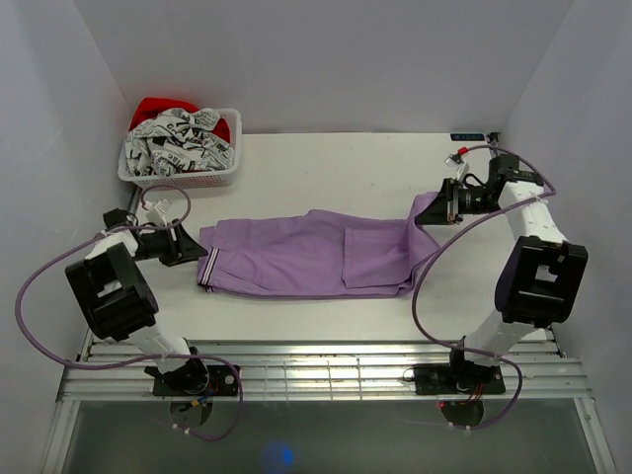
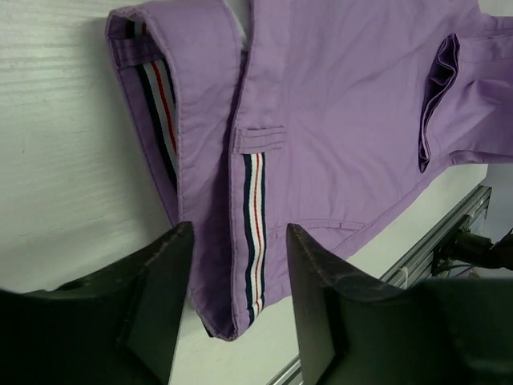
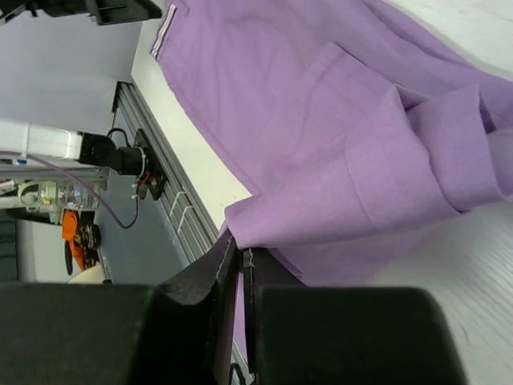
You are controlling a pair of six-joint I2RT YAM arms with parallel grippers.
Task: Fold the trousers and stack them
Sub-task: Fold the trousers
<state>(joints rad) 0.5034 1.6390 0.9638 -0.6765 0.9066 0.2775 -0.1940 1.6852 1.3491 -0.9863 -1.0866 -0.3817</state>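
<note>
The trousers point(image 1: 306, 255) lie lengthwise across the middle of the table point(image 1: 336, 163), with the striped waistband point(image 2: 253, 233) at the left and the legs doubled over toward the right. The left arm reaches in low from the left edge, its pincer point(image 1: 195, 249) released, jaws standing apart on either side of the waistband. The right arm bends over the far right, its pincer point(image 1: 441, 204) clenched on a leg end and holding that cloth raised off the table. A basket point(image 1: 178, 180) of clothes sits at the far left.

Overhead camera looks down; close wrist cameras share trousers point(image 1: 306, 255).
</note>
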